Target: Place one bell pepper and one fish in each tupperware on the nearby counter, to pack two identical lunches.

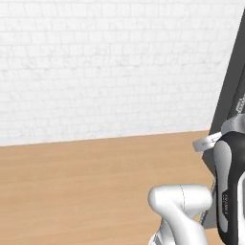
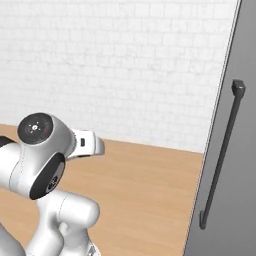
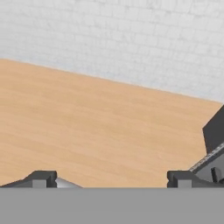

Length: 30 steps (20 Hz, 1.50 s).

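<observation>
In the hand view my gripper is open, its two dark fingertips far apart at the bottom with nothing between them. It looks down over a bare light wooden floor that runs to a white brick wall. My white arm is folded low in the left base view, and its elbow joint fills the lower left of the right base view. The bell peppers, the fish, the tupperware and the counter are out of view.
A tall dark grey door panel with a long dark bar handle stands close on the right. The same panel rises behind my arm in the left base view. Wooden floor stretches away to the left.
</observation>
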Tool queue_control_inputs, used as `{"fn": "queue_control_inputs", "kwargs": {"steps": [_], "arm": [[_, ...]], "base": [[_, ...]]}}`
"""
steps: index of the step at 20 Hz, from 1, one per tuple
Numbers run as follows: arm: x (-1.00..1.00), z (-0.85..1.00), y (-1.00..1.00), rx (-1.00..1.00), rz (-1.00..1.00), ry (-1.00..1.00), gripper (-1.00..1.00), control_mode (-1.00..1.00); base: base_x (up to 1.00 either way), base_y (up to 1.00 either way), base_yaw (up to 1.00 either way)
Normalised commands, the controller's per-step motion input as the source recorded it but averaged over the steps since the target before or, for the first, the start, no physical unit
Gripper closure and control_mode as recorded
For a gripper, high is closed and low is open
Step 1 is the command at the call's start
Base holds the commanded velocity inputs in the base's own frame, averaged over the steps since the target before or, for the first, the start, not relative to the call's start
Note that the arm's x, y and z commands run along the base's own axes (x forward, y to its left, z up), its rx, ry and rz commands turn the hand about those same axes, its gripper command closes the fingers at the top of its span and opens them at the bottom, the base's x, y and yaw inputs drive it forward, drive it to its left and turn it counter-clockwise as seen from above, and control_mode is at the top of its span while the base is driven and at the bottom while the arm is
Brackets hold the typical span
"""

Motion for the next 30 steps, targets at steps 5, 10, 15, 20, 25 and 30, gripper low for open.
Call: {"fn": "queue_control_inputs", "kwargs": {"steps": [5,10,15,20,25,30], "arm": [[0.00,0.00,0.00,0.00,0.00,0.00,-1.00,1.00],[0.00,0.00,0.00,0.00,0.00,0.00,-1.00,1.00],[0.00,0.00,0.00,0.00,0.00,0.00,-1.00,1.00],[0.00,0.00,0.00,0.00,0.00,0.00,-1.00,1.00],[0.00,0.00,0.00,0.00,0.00,0.00,-1.00,1.00],[0.00,0.00,0.00,0.00,0.00,0.00,-1.00,1.00]], "base": [[1.00,0.04,0.31],[1.00,0.00,0.36],[1.00,0.00,-0.26],[0.93,0.00,-0.59],[0.68,0.09,-0.64],[0.64,0.54,-0.73]]}}
